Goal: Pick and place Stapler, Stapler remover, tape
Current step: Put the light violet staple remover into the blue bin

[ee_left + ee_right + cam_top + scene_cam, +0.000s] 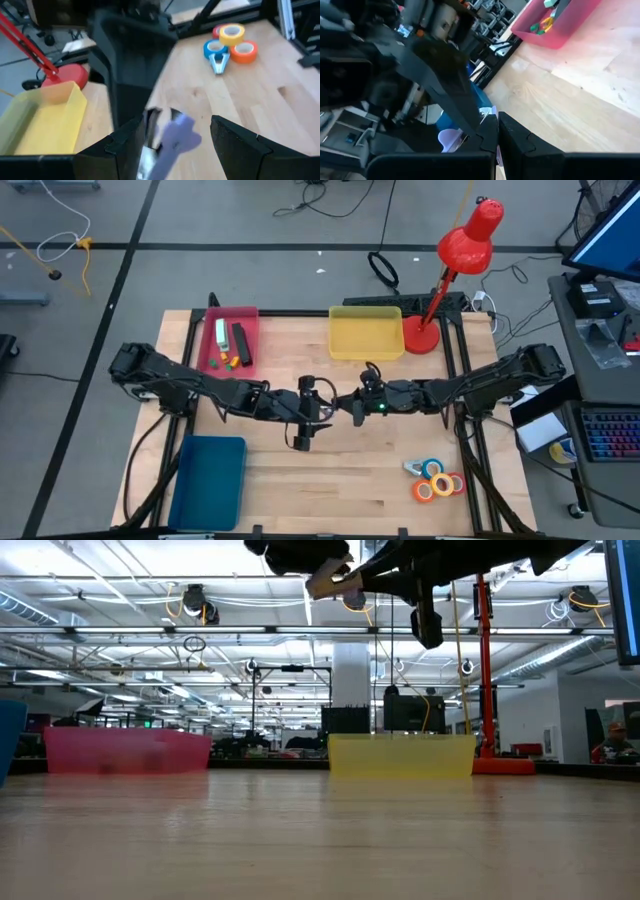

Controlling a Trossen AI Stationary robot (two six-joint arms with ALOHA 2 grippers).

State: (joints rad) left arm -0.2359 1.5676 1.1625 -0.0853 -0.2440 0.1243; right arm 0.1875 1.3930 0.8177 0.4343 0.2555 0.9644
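In your left wrist view the pale lilac object (172, 140) between the left hand's (175, 145) fingers is blurred and cut off at the bottom edge, so you cannot tell what it is. From above, both hands meet over mid-table and that object is too small to make out there. At table height the arms are cut off by the top edge, and the pink tray's (125, 750) contents stay hidden behind its wall.

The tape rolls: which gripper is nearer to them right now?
Right. The right gripper is mid-table, up and left of the tape rolls in the high view; the left gripper sits just beyond it, farther away.
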